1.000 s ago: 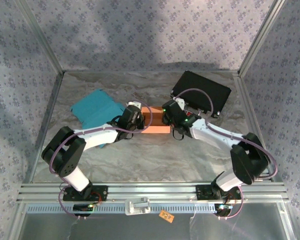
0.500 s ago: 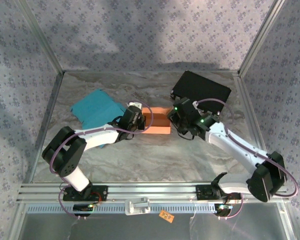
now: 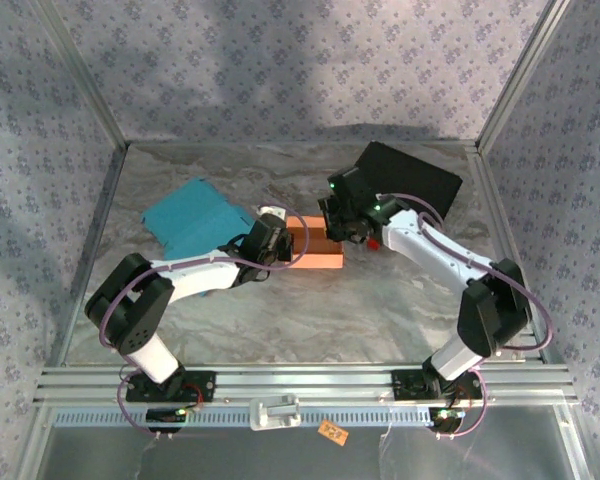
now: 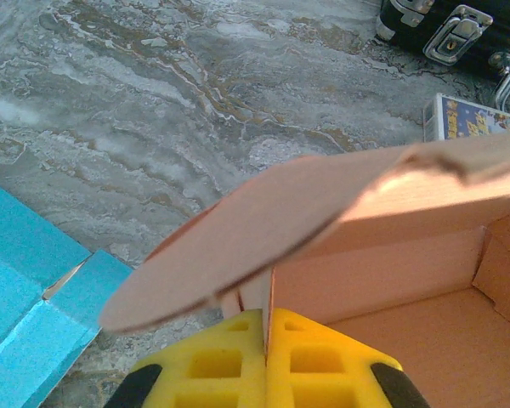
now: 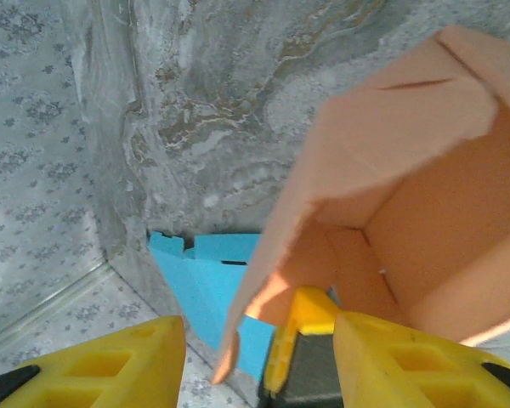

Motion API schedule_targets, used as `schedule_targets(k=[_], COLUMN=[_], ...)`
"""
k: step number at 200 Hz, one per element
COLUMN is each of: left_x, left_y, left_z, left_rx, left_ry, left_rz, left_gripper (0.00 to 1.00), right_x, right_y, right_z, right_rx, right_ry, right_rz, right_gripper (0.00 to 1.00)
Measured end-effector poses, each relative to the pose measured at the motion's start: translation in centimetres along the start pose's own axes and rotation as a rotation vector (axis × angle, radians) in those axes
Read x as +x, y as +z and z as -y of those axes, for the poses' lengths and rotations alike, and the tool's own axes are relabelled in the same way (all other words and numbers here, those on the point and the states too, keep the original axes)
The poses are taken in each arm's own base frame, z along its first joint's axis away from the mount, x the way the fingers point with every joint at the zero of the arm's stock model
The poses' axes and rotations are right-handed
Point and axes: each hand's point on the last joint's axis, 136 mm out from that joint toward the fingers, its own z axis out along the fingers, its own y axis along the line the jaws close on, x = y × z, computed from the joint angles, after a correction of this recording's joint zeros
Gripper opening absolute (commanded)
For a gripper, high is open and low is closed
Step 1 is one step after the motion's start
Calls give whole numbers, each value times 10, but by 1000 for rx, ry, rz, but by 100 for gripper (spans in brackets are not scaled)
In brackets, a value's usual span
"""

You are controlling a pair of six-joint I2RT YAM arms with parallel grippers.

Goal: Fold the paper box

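The orange paper box (image 3: 318, 248) lies open in the middle of the table. My left gripper (image 3: 282, 240) is at its left end, and in the left wrist view its yellow fingers (image 4: 229, 365) are shut on a thin upright wall of the box (image 4: 382, 272), with a loose flap (image 4: 263, 229) tilted over them. My right gripper (image 3: 338, 218) hovers at the box's far right end. In the right wrist view it (image 5: 259, 330) stands open, with a raised orange flap (image 5: 365, 153) hanging between its yellow fingers (image 5: 119, 365) and apart from both.
A flat blue paper sheet (image 3: 192, 220) lies left of the box, also seen as blue paper (image 5: 208, 280). A black case (image 3: 412, 182) with metal latches (image 4: 450, 34) sits at the back right, with a small printed card box (image 4: 472, 119) near it. Frame walls enclose the table.
My right arm has swung its gripper from the box's right end up over the far edge, and its jaws stand slightly wider. The left gripper has kept its hold and place.
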Motion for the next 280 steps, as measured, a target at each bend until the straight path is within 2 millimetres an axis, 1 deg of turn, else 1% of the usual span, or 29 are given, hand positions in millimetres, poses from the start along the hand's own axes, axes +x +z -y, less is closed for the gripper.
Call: schedule_targets(k=[23,33,61,91,100,121,128,138,150,172,186,212,244,280], left_x=[0,0,0,0,0,2,2,5,9,18,24,33,36,58], left_y=[0,0,0,0,0,-1,-1,-2,-3,-9,-18,-38,-59,-75], left_z=[0,0,-1,0,0,1,0,1,-1,0,2,6,10,12], left_rx=[0,-1,-3,-5,-6,-10,-11,-11,-17,-15,-7,15,54,86], left_ry=[0,-1,-7,-4,-3,0,-2,-3,-15,-31,-35,-42,-59,-46], left_rz=[0,0,1,2,4,-1,-3,-12,-34,-65,-75,-84,-85,-148], left_gripper=[0,0,0,0,1,6,11,18,24,29,31,32,33,31], right_x=[0,0,0,-2,-2,-3,-4,-3,-2,-1,0,1,1,-7], right_y=[5,7,19,21,22,24,23,22,20,18,16,14,14,21], right_z=[-6,-5,2,5,7,14,15,15,18,28,34,39,48,77], right_rx=[-2,7,40,52,57,65,60,54,52,53,55,56,71,147], right_ry=[9,14,32,42,46,57,60,62,61,61,60,59,60,66], right_rz=[-13,-24,-47,-61,-64,-69,-73,-82,-92,-106,-117,-128,-133,-106], right_gripper=[43,39,30,18,13,3,0,0,0,0,0,0,0,0])
